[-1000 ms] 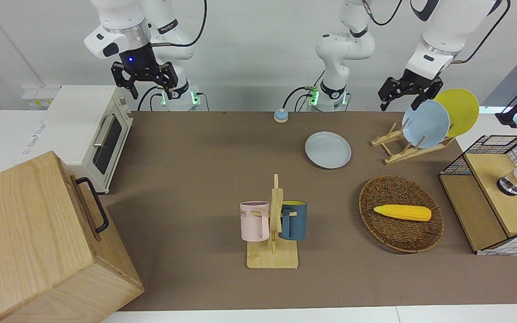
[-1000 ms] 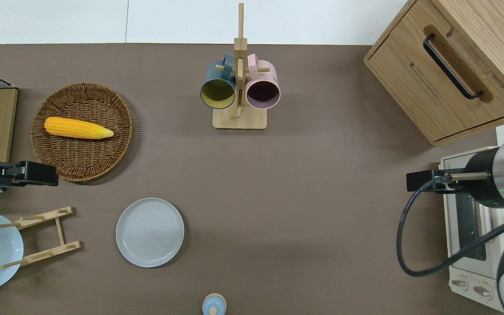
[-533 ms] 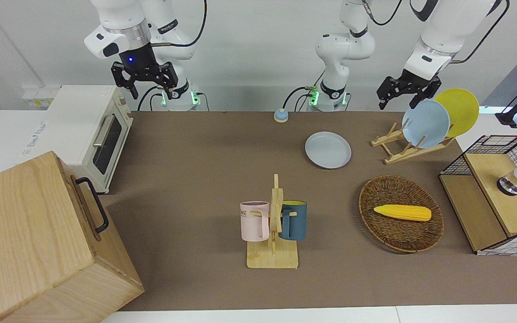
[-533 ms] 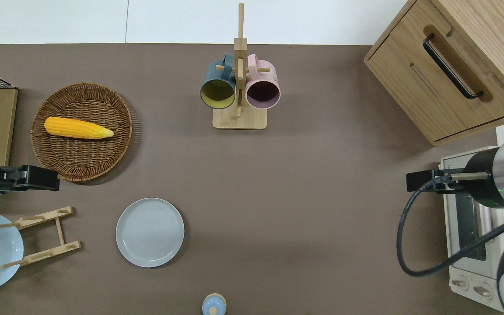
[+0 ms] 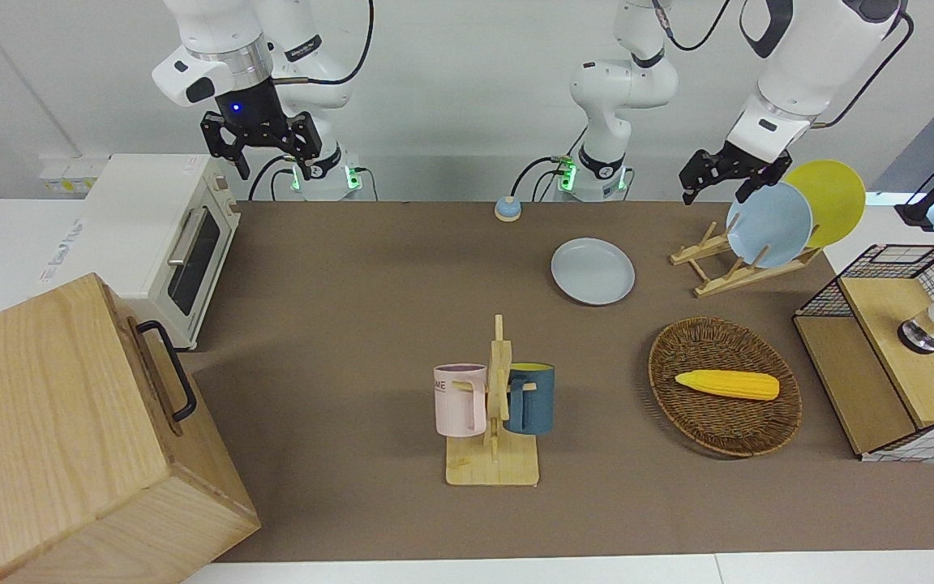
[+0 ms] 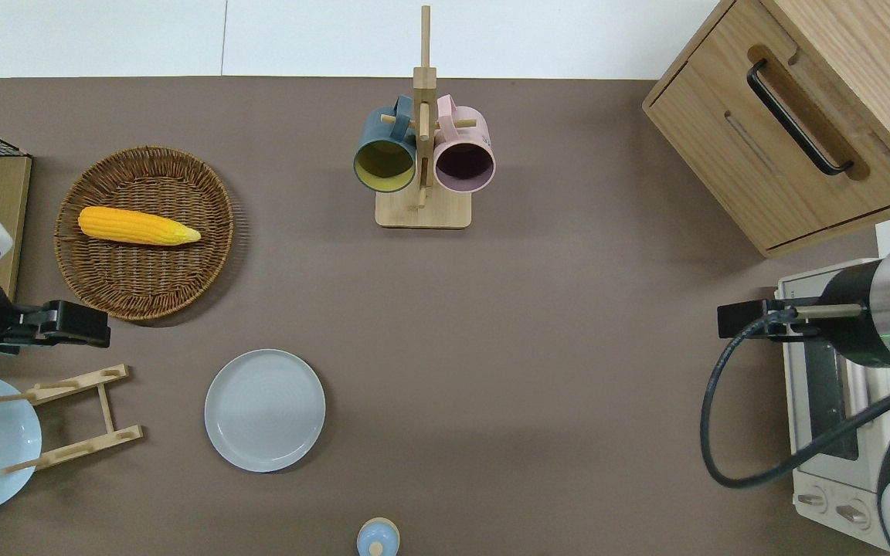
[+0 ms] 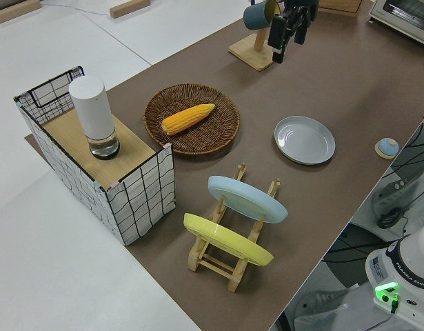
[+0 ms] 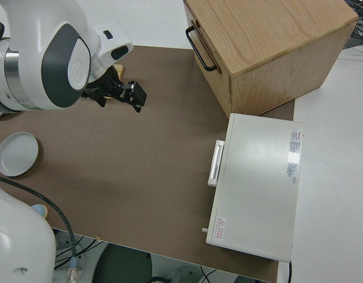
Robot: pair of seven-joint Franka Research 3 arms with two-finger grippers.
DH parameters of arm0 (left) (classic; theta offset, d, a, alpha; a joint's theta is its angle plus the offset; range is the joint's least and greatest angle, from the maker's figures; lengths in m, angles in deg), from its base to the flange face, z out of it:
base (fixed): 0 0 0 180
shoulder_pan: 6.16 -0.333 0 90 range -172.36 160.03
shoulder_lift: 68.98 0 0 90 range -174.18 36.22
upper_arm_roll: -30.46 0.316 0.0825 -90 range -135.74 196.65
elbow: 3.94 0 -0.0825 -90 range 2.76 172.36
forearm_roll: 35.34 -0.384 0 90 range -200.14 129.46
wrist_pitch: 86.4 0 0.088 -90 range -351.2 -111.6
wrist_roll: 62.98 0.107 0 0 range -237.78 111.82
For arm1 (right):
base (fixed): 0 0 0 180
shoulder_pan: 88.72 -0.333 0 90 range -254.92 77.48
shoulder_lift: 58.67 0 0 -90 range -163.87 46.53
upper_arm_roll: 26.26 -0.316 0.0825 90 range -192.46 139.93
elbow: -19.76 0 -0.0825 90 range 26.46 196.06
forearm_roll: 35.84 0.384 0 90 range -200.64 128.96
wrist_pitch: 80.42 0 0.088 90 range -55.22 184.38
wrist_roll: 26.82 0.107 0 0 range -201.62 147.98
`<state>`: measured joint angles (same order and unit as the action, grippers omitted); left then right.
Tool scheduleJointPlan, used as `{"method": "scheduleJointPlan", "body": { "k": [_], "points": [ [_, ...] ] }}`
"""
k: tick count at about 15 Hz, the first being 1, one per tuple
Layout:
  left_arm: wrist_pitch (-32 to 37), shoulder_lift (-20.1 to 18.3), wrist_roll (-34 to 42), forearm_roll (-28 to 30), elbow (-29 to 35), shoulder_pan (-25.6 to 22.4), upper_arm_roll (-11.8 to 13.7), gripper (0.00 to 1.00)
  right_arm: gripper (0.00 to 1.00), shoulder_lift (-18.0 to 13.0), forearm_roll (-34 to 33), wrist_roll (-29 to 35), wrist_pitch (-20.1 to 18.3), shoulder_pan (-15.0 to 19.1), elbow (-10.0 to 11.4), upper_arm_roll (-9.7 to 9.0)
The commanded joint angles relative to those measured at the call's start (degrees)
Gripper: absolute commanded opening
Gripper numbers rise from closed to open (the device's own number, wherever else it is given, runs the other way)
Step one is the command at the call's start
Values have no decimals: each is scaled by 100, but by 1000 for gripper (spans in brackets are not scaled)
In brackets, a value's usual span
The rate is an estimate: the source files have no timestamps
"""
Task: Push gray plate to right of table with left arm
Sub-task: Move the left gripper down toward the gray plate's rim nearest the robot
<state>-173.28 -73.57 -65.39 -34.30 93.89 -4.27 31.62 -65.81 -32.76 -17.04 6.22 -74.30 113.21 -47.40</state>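
Corn (image 6: pixel 138 226) lies in the wicker basket (image 6: pixel 205 255), 1 yellow cob resting lengthwise, toward the left arm's end of the table (image 6: pixel 553 347). Beside the basket at that end stands a wire-sided box (image 7: pixel 139 196) with a wooden top, and a white cylinder (image 7: pixel 94 116) stands upright on it. A wooden dish rack (image 5: pixel 718 272) holds 2 plates on edge, a light-blue plate (image 5: pixel 769 225) and a yellow plate (image 5: pixel 833 197). A wooden mug tree (image 5: pixel 495 454) carries 2 mugs, a pink mug (image 5: pixel 459 399) and a dark blue mug (image 5: pixel 533 399).

The gray plate (image 6: pixel 265 410) lies flat on the brown tabletop, bare of any contents, between the dish rack and the table's middle, nearer to the robots than the basket. A small blue knob (image 6: pixel 377 537) sits at the table's edge nearest the robots.

The left gripper (image 6: pixel 74 324) hangs in the air over the gap between the basket and the rack, apart from the gray plate, with its fingers parted and nothing between them. The right arm is parked; the right gripper (image 5: pixel 260 142) has its fingers spread and bare.

At the right arm's end stand a white toaster oven (image 5: pixel 167 235), door closed, and a large wooden cabinet (image 5: pixel 70 438) with a black handle. A plain white wall rises past the robots' bases.
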Motion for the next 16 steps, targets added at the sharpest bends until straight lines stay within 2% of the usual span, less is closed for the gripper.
{"method": "scheduleJointPlan", "body": {
  "k": [1,10,13,16],
  "points": [
    [-531,-315,-5,-95,886,-172,-126,993,996,-157,123,59,1,141,156,-83],
    [-1770,-614,74,-16,2424,-427,-266,991,996,-157,123,59,-7,141,156,-83],
    [-2183,-745,74,28,2907,-567,-503,991,996,-157,123,59,-7,141,156,-83],
    [-2526,-781,74,107,3294,-585,-548,991,996,-157,123,59,1,141,156,-83]
  ]
}}
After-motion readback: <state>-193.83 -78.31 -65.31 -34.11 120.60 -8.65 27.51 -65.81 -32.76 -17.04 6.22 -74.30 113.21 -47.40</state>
